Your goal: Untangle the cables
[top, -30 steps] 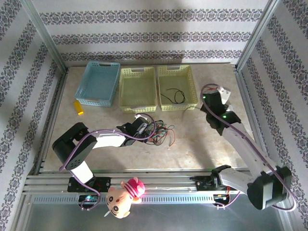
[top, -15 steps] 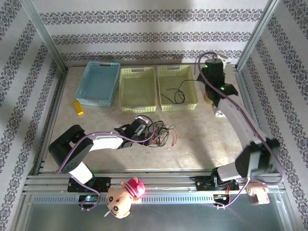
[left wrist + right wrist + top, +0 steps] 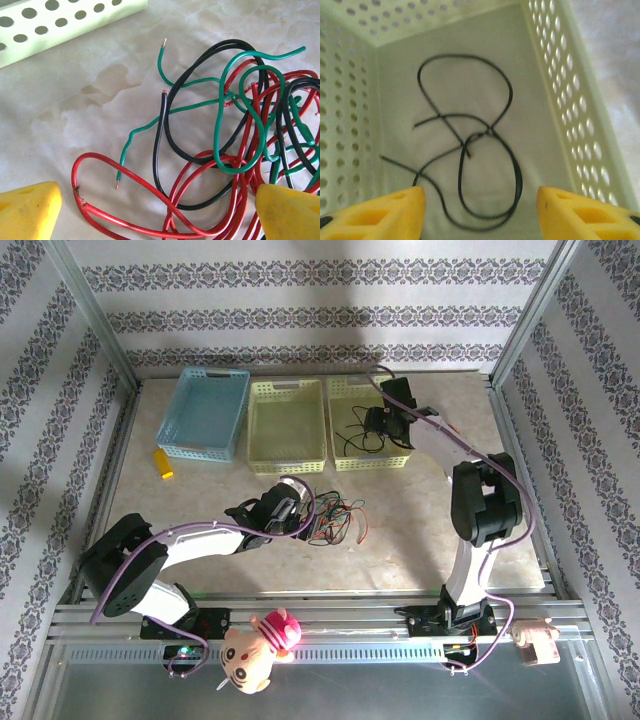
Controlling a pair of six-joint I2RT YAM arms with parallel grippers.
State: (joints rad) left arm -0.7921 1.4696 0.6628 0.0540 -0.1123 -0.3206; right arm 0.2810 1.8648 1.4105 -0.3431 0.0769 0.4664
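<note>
Beneath left end effector [image 3: 158,214], tangled cables [image 3: 239,175]

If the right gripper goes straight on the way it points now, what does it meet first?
Probably the black cables lying on the floor of the pale green basket. The right gripper points into it, and nothing shows between, though depth is unclear.

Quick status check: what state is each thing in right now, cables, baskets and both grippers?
tangled cables: red, green and black, intertwined on the table.
black cable: loose, lying in the right yellow basket.
left gripper: open, above the tangle.
right gripper: open, above the black cable, holding nothing.
middle yellow basket: empty.
blue basket: empty.
</note>
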